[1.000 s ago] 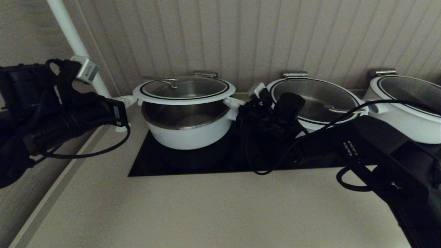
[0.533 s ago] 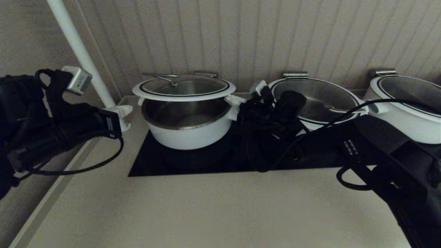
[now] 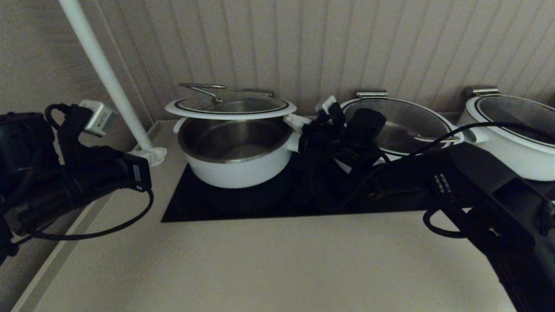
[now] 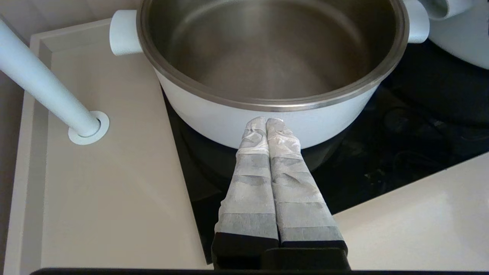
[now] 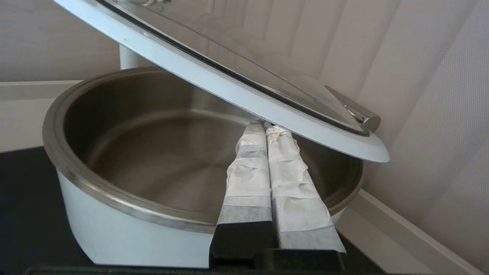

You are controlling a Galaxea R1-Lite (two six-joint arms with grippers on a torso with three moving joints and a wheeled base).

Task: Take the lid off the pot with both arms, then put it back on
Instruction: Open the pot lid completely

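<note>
The lid [image 3: 230, 109] hangs tilted above the pot [image 3: 236, 171], which stands open on the black cooktop. My right gripper [image 3: 299, 126] is shut, and its taped fingertips press up under the lid's white rim [image 5: 229, 89] on the pot's right side. Its fingers [image 5: 248, 172] hold nothing between them. My left gripper [image 3: 157, 153] is shut and empty, low at the pot's left beside the pole's foot and apart from the lid. In the left wrist view it [image 4: 266, 121] points at the pot's white wall [image 4: 206, 114]; the lid is out of that view.
Two other white pots with lids [image 3: 399, 125] [image 3: 516, 130] stand to the right along the panelled wall. A white pole [image 3: 108, 82] rises at the left, its foot [image 4: 88, 126] on the counter. The black cooktop [image 3: 260, 203] lies under the pot, with pale counter in front.
My left gripper has dropped and drawn back left, away from the lid's rim. The lid has risen and tilted further, carried by the right gripper.
</note>
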